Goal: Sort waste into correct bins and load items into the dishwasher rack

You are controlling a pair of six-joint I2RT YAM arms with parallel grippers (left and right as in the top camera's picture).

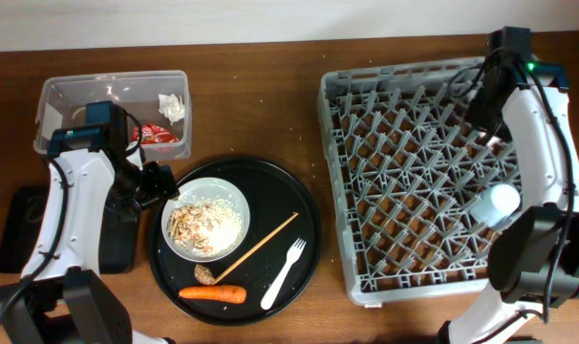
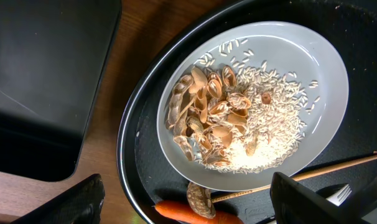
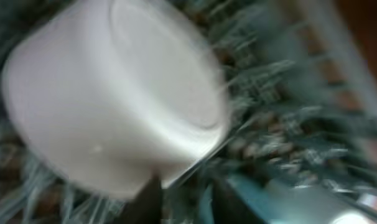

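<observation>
A: Two grippers. The rack (image 1: 395, 162)?
B: Under the right gripper (image 1: 488, 129); blurred, I cannot tell its jaws.
A: The plate (image 2: 325, 68)?
B: Just ahead of the left gripper (image 2: 187, 186), spread wide, empty.
A: White cup (image 1: 495, 203)?
B: Inside the rack, near the right gripper.

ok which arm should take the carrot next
Left. Its open tool hovers by the plate on the round tray, with the carrot close by on that tray. The right arm is across the table over the rack, by the white cup.
</observation>
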